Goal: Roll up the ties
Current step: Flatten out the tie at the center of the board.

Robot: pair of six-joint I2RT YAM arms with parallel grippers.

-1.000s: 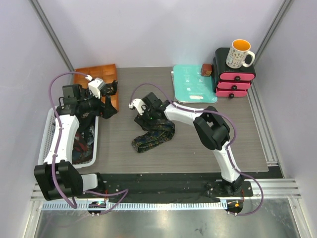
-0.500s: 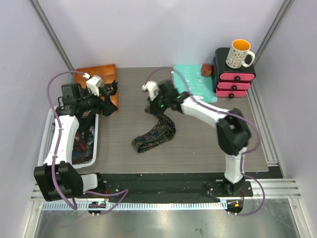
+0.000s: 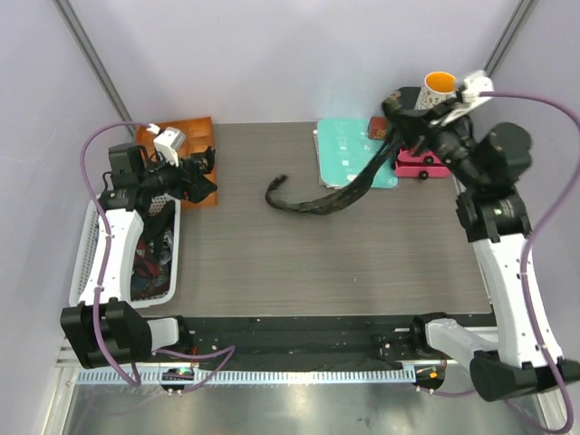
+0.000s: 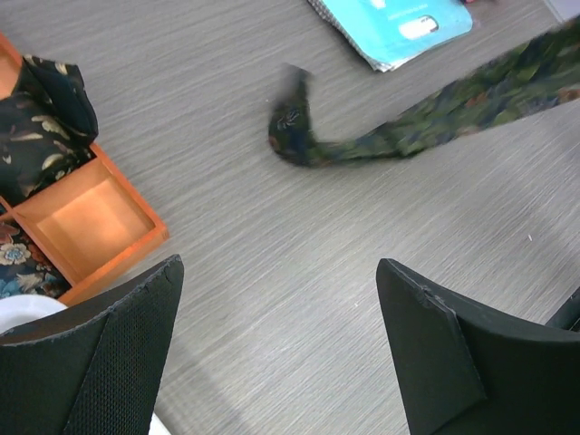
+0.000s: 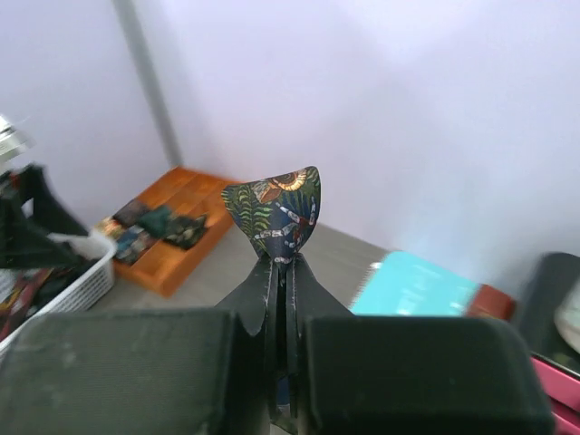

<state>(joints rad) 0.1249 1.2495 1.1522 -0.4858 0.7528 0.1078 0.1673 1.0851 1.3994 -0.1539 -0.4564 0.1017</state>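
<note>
A dark green-black patterned tie (image 3: 349,192) stretches from the table's middle up to the back right, where my right gripper (image 3: 401,111) holds its end in the air, shut on it. In the right wrist view the tie's leafy tip (image 5: 276,213) sticks out above the closed fingers of the right gripper (image 5: 284,267). The tie's far end (image 4: 292,136) lies curled on the table. My left gripper (image 3: 199,177) hovers open and empty by the orange tray (image 3: 177,145); its fingers (image 4: 118,353) stand wide apart over bare wood.
The orange tray (image 4: 91,217) holds rolled ties at the back left. A white basket (image 3: 100,254) with more ties sits at the left edge. A teal folder (image 3: 349,149) lies at the back, beside pink drawers (image 3: 426,154) topped by a mug (image 3: 439,95).
My right gripper shut on the tie's end and swung up to the back right, pulling the bunched tie out into a long strip. The left arm barely moved.
</note>
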